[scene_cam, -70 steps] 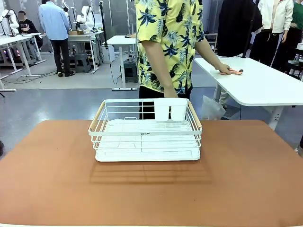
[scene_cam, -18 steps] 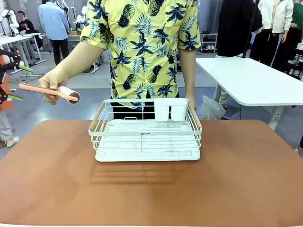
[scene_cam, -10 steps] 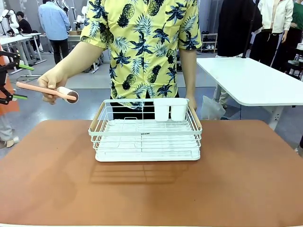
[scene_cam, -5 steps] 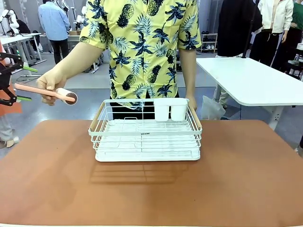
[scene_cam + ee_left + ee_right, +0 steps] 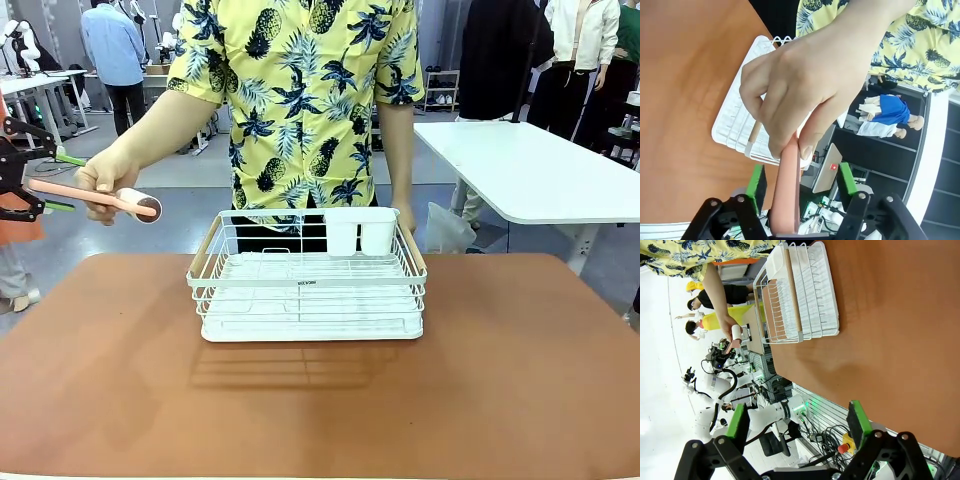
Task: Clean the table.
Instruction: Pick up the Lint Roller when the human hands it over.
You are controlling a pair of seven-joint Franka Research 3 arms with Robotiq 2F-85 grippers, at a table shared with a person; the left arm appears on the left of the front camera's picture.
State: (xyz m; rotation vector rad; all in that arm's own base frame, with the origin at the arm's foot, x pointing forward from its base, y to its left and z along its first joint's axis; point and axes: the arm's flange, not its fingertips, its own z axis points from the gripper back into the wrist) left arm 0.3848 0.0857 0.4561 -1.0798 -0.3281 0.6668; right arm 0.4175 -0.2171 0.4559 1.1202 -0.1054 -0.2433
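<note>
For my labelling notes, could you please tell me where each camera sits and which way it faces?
Front view: fixed between the arms, facing the person across the table; left gripper at picture left, around the roller handle.
Left wrist view: on that wrist, looking past its fingers at the person's hand on the handle.
Right wrist view: on that wrist, right gripper open, facing the table.
Shared: all three show the white rack.
</note>
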